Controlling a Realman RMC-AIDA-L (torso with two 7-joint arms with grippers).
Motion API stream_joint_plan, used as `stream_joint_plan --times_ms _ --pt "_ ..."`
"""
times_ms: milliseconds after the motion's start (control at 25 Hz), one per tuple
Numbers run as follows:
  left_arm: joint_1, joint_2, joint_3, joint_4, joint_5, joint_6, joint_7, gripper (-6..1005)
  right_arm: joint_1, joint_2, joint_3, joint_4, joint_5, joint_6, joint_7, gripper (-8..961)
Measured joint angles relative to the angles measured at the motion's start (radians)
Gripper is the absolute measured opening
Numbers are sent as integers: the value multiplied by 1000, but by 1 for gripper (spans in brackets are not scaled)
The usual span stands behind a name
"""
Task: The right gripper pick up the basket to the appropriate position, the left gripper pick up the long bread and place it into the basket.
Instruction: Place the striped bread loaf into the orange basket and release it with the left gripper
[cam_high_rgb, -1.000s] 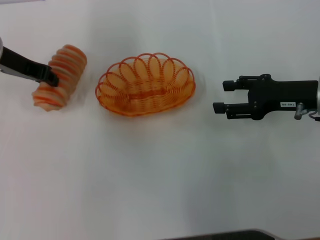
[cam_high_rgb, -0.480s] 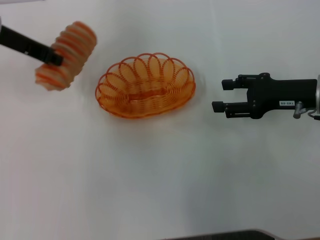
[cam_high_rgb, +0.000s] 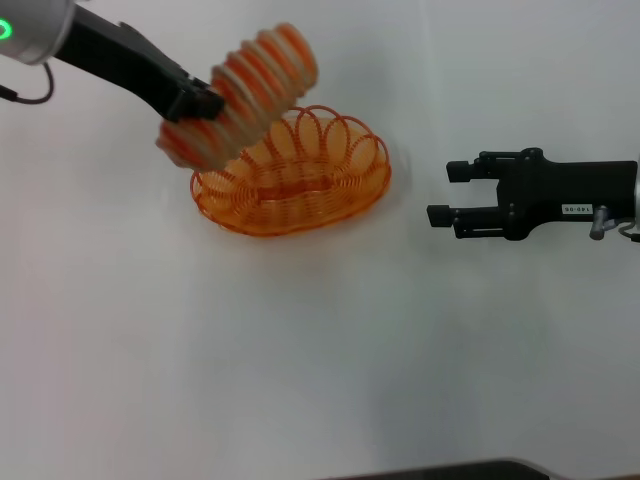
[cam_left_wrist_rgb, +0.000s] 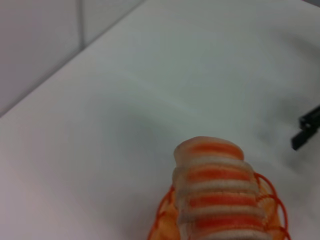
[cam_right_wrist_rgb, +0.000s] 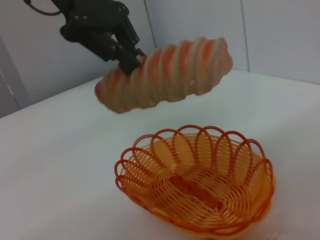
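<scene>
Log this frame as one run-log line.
left gripper: shut on long bread, held above basket | basket: empty, on table | right gripper: open, clear of the basket's right side

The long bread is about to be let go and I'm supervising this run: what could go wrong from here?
The left gripper holds the long bread near one end, tilted, above the basket toward its left rim. Released there, it may catch the rim and roll onto the table, or tip the basket. The right gripper is open, apart from the basket, not steadying it.
</scene>
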Motion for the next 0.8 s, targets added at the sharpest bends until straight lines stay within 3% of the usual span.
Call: stream_joint_plan --times_ms 320,800 --pt "-10 -8 117 -41 -34 -13 55 121 -4 -6 -30 0 -28 -9 -14 776" --pt "-11 -10 173 -97 -52 -67 58 110 -17 12 -39 0 -92 -10 -101 776"
